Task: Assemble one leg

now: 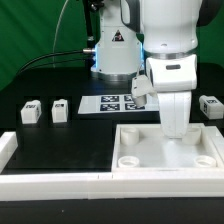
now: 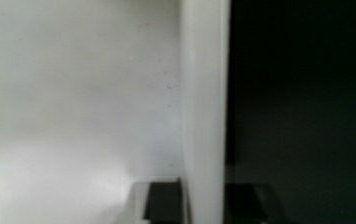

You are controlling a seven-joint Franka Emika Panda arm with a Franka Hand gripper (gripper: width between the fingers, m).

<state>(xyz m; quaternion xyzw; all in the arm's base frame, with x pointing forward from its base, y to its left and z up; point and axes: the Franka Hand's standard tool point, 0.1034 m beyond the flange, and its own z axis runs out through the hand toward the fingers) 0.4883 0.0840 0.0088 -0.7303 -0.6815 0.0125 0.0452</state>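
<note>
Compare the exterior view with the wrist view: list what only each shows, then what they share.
Exterior only: the marker board, loose legs lying apart on the table, and the arm's white body. Wrist only: dark fingers of the tool, close up. Both: probably the white panel, beside black table.

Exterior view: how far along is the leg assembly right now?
Done: nothing yet; the panel's visible corner sockets look empty. In hand: the gripper is down at the panel, its rim between the fingers; grip unclear. Left: one leg and another lie loose on the exterior view's left, a third on its right; none seated.
</note>
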